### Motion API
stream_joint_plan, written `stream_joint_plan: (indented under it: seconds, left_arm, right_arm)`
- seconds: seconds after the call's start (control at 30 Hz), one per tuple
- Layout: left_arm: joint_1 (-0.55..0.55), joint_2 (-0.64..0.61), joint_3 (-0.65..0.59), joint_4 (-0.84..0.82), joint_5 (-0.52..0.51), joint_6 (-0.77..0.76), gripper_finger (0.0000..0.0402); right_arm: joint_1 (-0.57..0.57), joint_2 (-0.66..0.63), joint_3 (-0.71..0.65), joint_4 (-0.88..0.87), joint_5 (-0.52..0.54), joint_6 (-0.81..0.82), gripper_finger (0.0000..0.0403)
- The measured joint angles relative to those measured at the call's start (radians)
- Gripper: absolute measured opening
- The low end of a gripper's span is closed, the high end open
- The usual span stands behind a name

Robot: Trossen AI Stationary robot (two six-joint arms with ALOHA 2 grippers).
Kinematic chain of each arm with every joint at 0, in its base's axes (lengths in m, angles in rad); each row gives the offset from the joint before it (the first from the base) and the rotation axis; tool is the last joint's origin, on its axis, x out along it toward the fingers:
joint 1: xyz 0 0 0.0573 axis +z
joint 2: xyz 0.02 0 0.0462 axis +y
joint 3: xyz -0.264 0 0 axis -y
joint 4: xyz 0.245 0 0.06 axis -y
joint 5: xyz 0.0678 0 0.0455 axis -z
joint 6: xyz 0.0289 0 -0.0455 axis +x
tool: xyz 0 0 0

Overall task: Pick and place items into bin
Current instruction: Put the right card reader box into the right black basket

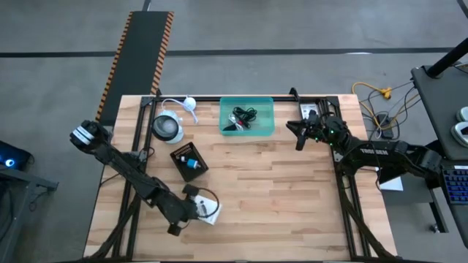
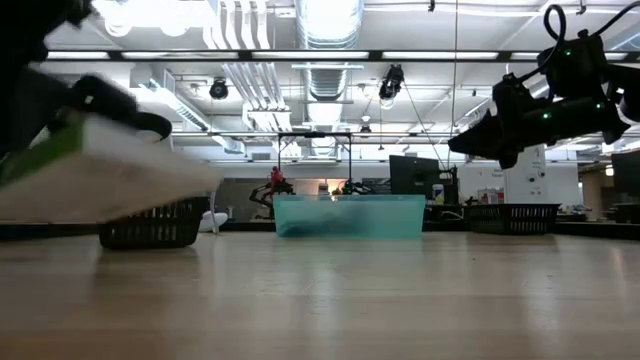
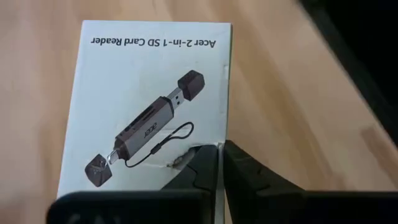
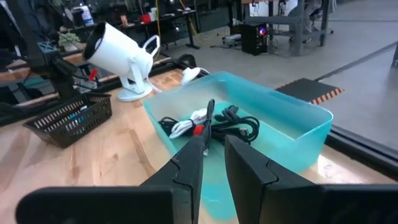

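While two dark arms reach over one wooden table, the left gripper, near the table's 7 o'clock edge, has its fingers clamped on one white packet printed with a card reader picture, lifted off the wood in the low view. One teal bin sits at 12 o'clock, holding coiled black cables and a white cord. The right gripper hovers at 2 o'clock, just right of the bin, its fingers nearly closed on nothing. One black basket and one white round device sit around 10 o'clock.
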Motion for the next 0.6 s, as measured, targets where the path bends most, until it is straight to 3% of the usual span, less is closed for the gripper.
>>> stream_joint_plan:
  seconds: [0.1, 0.23, 0.3, 0.47, 0.6]
  left_arm:
    - [0.005, -0.010, 0.039, 0.004, -0.043, 0.092, 0.0001]
    - [0.034, -0.014, 0.066, 0.001, -0.067, 0.163, 0.0001]
    - [0.061, -0.022, 0.069, 0.001, -0.073, 0.162, 0.0001]
    - [0.129, -0.028, 0.081, 0.001, -0.072, 0.108, 0.0000]
    - [0.189, -0.032, 0.110, 0.003, 0.002, 0.077, 0.0000]
  right_arm:
    - [0.000, 0.000, -0.001, 0.036, -0.053, -0.017, 0.0057]
    - [0.011, -0.002, 0.002, 0.172, -0.320, -0.141, 0.0057]
    - [0.042, -0.002, 0.008, 0.236, -0.390, -0.185, 0.0057]
    - [0.175, 0.003, 0.041, 0.241, -0.388, -0.467, 0.0057]
    - [0.291, 0.010, 0.067, 0.191, -0.355, -0.731, 0.0071]
